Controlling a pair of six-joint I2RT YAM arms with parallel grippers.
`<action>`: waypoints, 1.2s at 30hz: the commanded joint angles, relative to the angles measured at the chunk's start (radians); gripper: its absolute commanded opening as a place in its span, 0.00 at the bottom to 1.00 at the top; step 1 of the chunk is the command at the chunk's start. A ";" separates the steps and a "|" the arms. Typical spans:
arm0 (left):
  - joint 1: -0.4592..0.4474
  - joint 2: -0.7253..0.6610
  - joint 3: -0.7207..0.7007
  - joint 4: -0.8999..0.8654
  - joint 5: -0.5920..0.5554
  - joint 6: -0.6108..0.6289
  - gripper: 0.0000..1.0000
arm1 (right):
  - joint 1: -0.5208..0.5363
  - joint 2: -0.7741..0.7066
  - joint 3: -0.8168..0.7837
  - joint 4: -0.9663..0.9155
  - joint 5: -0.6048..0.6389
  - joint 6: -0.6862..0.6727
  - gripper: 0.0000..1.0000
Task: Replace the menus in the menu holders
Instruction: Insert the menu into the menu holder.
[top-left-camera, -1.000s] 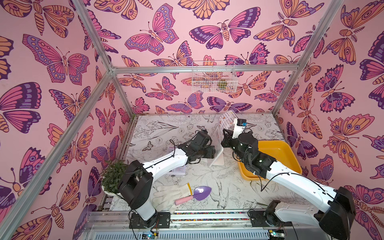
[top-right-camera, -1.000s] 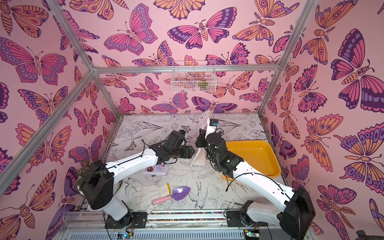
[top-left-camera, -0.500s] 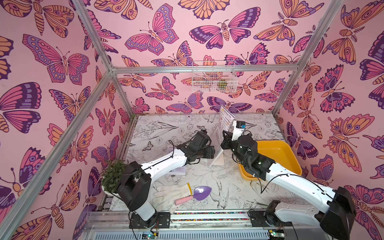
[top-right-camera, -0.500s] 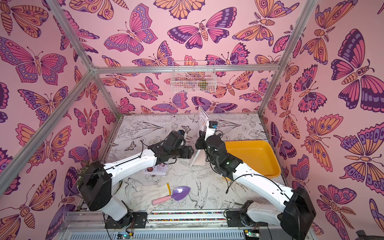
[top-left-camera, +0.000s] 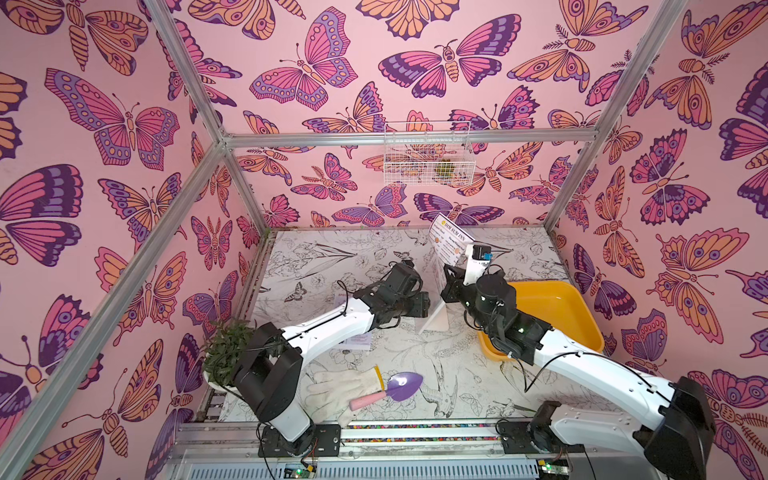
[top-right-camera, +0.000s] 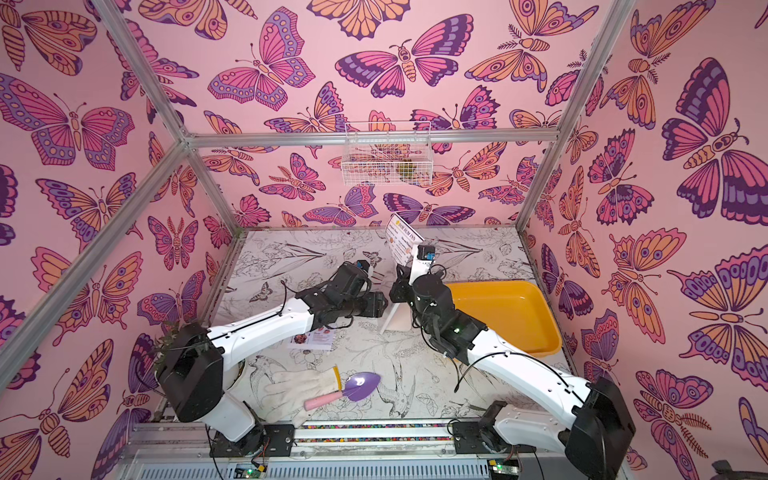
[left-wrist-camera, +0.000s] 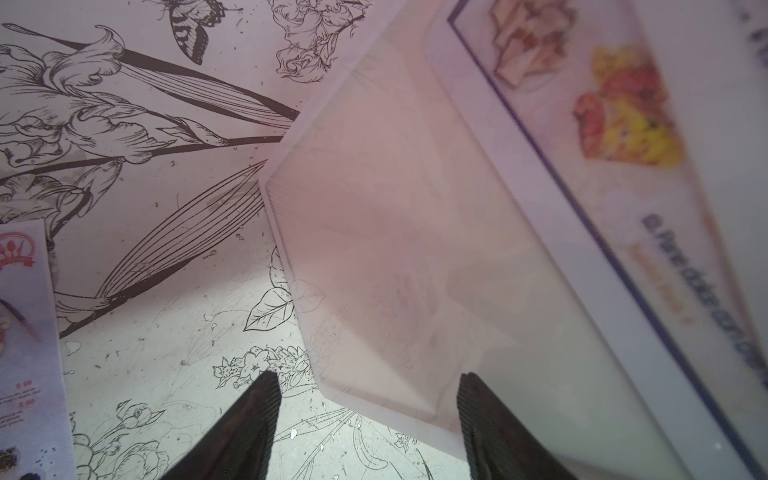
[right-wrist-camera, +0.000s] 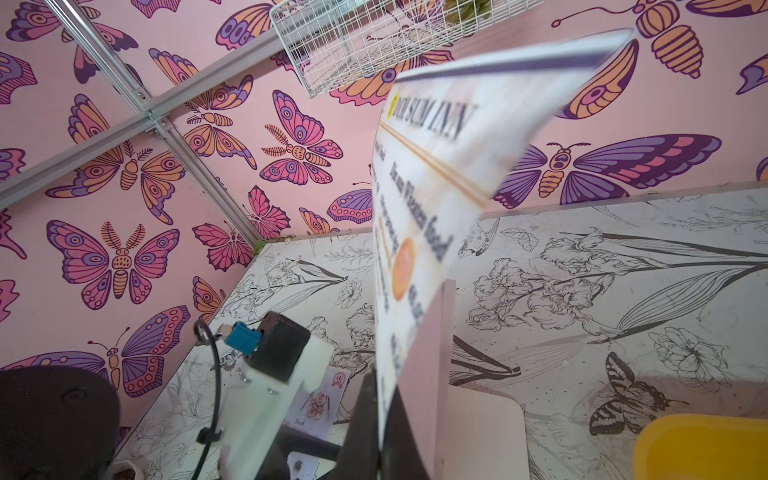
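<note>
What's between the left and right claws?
The upright menu holder, in both top views, between left claw and right claw holding the DIM SUM INN menu.

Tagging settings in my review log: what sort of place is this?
Probably a staged robot test booth, not a restaurant: butterfly wallpaper on a metal frame, with a left arm and right arm bolted to a front rail.

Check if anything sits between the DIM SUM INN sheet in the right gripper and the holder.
Nothing visible does. The DIM SUM INN menu, pinched in the right gripper, stands right beside the menu holder. The left gripper is open about the holder's edge, off to the side.
</note>
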 joint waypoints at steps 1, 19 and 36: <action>-0.005 -0.021 -0.017 0.015 -0.012 -0.008 0.70 | 0.007 -0.020 -0.022 0.025 0.031 0.022 0.03; -0.006 -0.021 -0.045 0.036 -0.017 -0.023 0.70 | 0.015 -0.044 -0.074 0.140 0.091 0.264 0.04; -0.006 -0.038 -0.072 0.051 -0.023 -0.026 0.71 | 0.017 -0.030 -0.089 0.182 0.106 0.381 0.05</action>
